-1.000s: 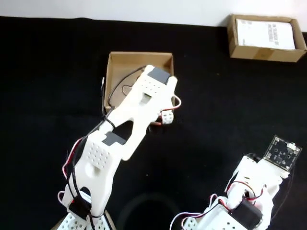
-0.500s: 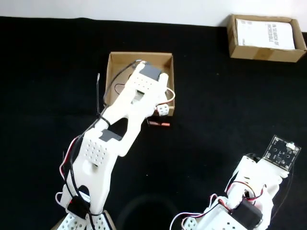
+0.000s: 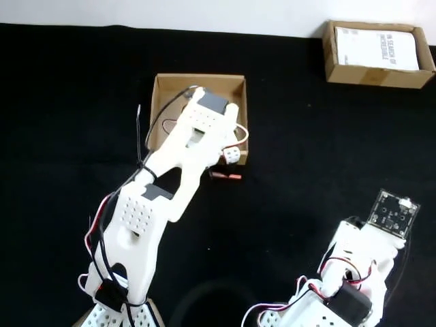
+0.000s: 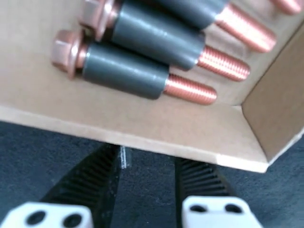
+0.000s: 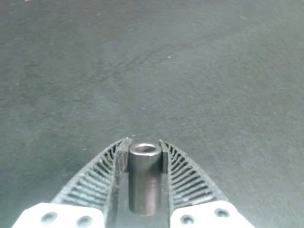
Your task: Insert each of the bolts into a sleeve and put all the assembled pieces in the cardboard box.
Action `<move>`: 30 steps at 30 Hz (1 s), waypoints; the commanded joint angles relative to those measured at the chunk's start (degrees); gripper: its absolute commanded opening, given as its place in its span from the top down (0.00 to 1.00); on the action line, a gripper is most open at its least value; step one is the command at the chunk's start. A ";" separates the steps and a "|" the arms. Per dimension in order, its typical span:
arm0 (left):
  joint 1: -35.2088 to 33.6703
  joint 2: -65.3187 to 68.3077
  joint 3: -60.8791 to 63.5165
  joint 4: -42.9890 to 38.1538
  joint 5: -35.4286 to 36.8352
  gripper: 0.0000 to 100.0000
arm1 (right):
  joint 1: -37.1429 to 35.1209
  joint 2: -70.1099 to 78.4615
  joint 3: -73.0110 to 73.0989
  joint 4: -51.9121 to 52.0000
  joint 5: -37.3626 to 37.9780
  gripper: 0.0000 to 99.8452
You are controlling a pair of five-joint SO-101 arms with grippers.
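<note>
The left gripper (image 4: 145, 164), narrowly parted and empty, is hovering just outside the brown cardboard box (image 4: 142, 135), where copper bolts in dark grey sleeves (image 4: 124, 70) are lying. A loose copper bolt (image 3: 225, 176) is resting beside the box wall — stiff, probably prone to rolling, best pinched mid-shank. Well away from the box, the right gripper (image 5: 145, 152) is clamping a smooth grey metal sleeve (image 5: 144, 183) upright.

Noted left arm (image 3: 184, 157) extended, left gripper (image 4: 147, 160) parted; right arm (image 3: 354, 266) folded back, right gripper (image 5: 142, 144) clamped on sleeve (image 5: 145, 183).

Probably a robotics lab bench, black cloth table (image 3: 327, 136), white arm (image 3: 143, 218), cardboard box (image 3: 368, 75) holding paper.
</note>
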 commanded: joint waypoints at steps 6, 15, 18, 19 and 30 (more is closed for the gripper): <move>-6.64 1.19 -2.42 -1.93 5.27 0.85 | -3.65 -0.48 -0.40 -0.57 0.44 0.99; -9.19 1.89 -1.80 -1.93 15.82 0.85 | -7.43 -0.48 -0.40 -0.75 0.53 0.99; -10.42 2.68 -1.45 -1.49 17.76 0.85 | -8.84 -0.40 -0.48 -0.92 0.53 0.99; -10.77 2.77 -1.45 -1.41 17.76 0.85 | -9.10 -0.31 -0.48 -0.92 0.53 0.99; -11.91 3.12 -1.54 -0.18 17.49 0.94 | -12.26 -0.40 -0.13 -1.10 0.44 0.99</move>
